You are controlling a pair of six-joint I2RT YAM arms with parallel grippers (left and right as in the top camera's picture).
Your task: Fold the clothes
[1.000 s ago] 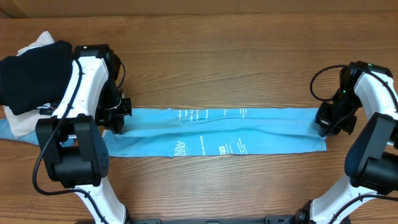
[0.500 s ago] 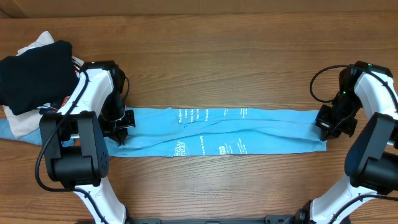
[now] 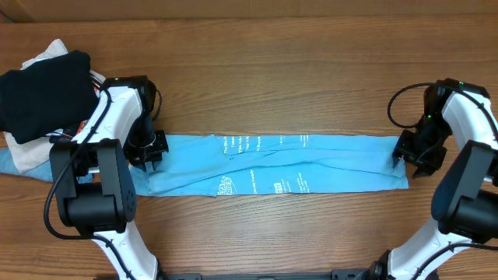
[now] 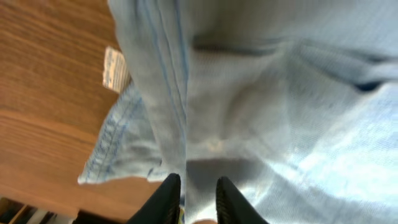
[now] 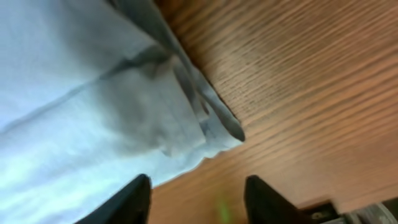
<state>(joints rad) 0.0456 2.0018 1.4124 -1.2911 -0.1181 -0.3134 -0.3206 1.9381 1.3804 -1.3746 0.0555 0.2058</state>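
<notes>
The T-shirt (image 3: 311, 165) is soft matt cloth with stitched hems; the table (image 3: 272, 70) is smooth, faintly glossy grained wood.

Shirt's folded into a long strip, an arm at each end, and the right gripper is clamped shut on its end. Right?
Not quite. The right gripper is open: the right wrist view shows its fingers spread wide, with the shirt end not pinched between them, just lying on the table. The rest holds.

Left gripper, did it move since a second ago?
Yes, a little. In the overhead view the left gripper has come down and is over the end of the blue T-shirt.
</notes>
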